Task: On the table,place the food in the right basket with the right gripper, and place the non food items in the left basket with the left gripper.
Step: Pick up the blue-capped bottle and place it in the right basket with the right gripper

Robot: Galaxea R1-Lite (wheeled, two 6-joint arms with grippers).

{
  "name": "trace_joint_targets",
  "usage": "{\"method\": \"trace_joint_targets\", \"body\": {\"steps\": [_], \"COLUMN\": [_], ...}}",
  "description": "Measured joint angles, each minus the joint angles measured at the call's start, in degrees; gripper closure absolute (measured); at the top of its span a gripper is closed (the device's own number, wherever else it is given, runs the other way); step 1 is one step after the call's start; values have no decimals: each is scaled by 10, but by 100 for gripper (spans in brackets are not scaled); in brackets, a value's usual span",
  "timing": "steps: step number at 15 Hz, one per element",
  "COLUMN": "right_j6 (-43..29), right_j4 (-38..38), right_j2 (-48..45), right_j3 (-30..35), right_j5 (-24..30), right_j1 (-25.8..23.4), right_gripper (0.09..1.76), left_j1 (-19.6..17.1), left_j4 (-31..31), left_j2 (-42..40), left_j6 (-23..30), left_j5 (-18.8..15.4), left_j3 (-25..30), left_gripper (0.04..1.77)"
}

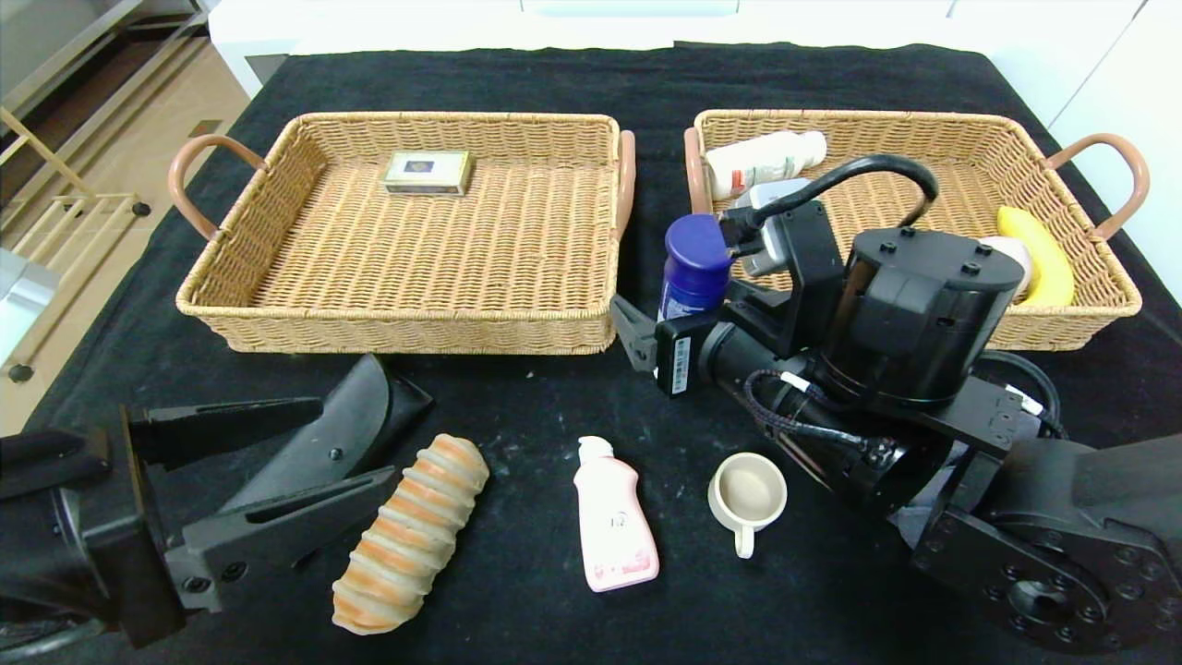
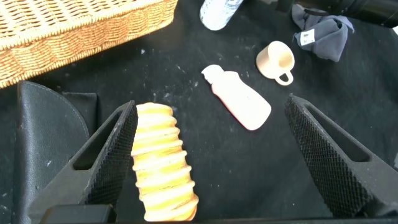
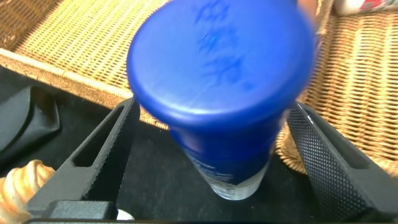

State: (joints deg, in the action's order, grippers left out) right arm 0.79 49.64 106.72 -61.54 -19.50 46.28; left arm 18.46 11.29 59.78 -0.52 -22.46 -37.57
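Blue-capped bottle (image 1: pixel 693 268) stands between the fingers of the right pincer (image 1: pixel 646 337), just in front of the gap between the two baskets. In the right wrist view the bottle (image 3: pixel 224 106) fills the space between the two fingers (image 3: pixel 102 155), with slim gaps showing on both sides, so they do not press on it yet. The right arm reaches in across the front of the right basket (image 1: pixel 1090 323), which holds a white bottle (image 1: pixel 762 162) at its far left corner and a banana (image 1: pixel 1039 254) by its right wall.

The left pincer (image 1: pixel 305 462) hangs well above the near left part of the black counter (image 1: pixel 517 397), its fingers spread wide with nothing between them. Just beside it lies a ridged orange-and-cream roll (image 1: pixel 411 536); the left wrist view shows the roll (image 2: pixel 163 165) well below the fingers. Farther right on the counter lie a pink bottle (image 1: pixel 614 517) on its side and a small cream cup (image 1: pixel 746 494) with its handle toward the robot. The left basket (image 1: pixel 222 314) holds only a small flat box (image 1: pixel 428 172) near its far wall.
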Motion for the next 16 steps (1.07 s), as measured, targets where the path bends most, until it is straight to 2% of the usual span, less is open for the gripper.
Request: {"method": "trace_joint_targets", "body": {"steps": [4, 6, 8, 16], "right_j6": [0, 0, 0, 0], "right_j4": [12, 18, 19, 23], "right_j2": [6, 7, 7, 3], "right_j3": [3, 7, 9, 20], "right_j5": [-1, -1, -1, 0], "right_j1": [0, -1, -1, -1], "right_gripper": [75, 94, 101, 101], "left_j1": [0, 0, -1, -1], "left_j4": [0, 0, 1, 1], "left_j2": [1, 2, 3, 6], "left_j6": [0, -4, -4, -4], "left_j5": [0, 0, 0, 0], "left_j3": [1, 1, 2, 4], "left_gripper": [9, 9, 9, 9]}}
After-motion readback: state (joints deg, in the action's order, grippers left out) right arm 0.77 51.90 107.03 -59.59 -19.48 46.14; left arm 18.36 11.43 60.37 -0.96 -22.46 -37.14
